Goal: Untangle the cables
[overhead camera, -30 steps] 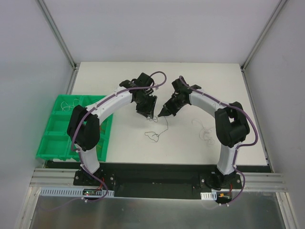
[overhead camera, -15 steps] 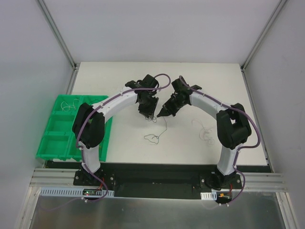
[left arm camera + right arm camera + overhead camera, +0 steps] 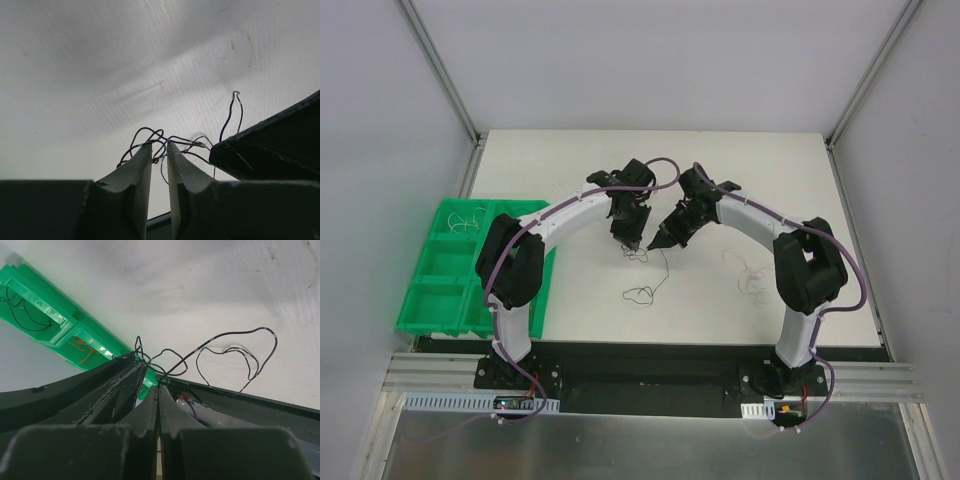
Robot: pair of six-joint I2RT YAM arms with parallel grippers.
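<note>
Cables [image 3: 641, 270]: black tangle at the centre of the top view, over the white table [image 3: 570, 160]. The knot sits up at the two tool tips, and one strand trails down to a loop lower in the frame.
Look: hair-thin, curly, springy, with several loops crossing. I cannot count the strands.
Right gripper [image 3: 654, 242]: jaws pressed together with wire coming out at their tip. I read it as pinching the cables to anchor the knot.
Left gripper [image 3: 631, 244]: a narrow slot shows between the fingers, with strands lying across the tips. None looks pinched.
Placement: the tips nearly meet, which I judge lets me take a second hold beside the first and draw apart.
Pale strands [image 3: 750, 278]: loose at centre right, apart from the knot.
Green tray [image 3: 430, 300]: left edge, with thin black and orange strands in separate compartments.
</note>
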